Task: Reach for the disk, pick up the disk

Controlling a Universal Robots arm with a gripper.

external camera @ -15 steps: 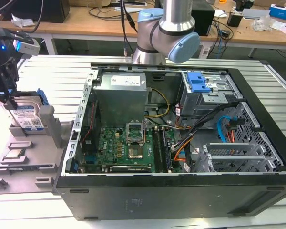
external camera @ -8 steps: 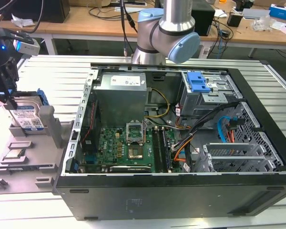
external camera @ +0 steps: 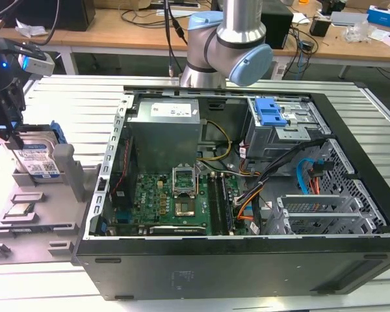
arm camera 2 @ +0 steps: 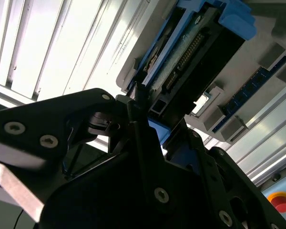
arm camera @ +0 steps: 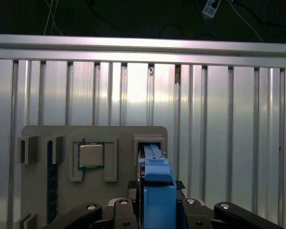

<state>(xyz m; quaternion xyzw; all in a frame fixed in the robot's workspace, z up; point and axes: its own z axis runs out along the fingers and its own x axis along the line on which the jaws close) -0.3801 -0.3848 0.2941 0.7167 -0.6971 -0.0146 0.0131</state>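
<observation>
Fixture (external camera: 75,185): grey, at the exterior view's left.
Disk (external camera: 39,159): upright on edge in the fixture's slot.
Gripper (external camera: 13,133): astride the disk's top; whether it is clamped, I cannot tell.
Risk: a skewed lift may jam the disk in its slot, and a weak hold may let it slip.

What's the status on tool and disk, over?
Tool at the disk, over its upper edge. Disk upright in grey fixture, outside the computer case. Nothing seen blocking it.

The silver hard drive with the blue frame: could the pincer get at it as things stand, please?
Probably yes: the silver blue-framed hard drive stands in the grey holder, and the pincer is right at its exposed edge.
</observation>
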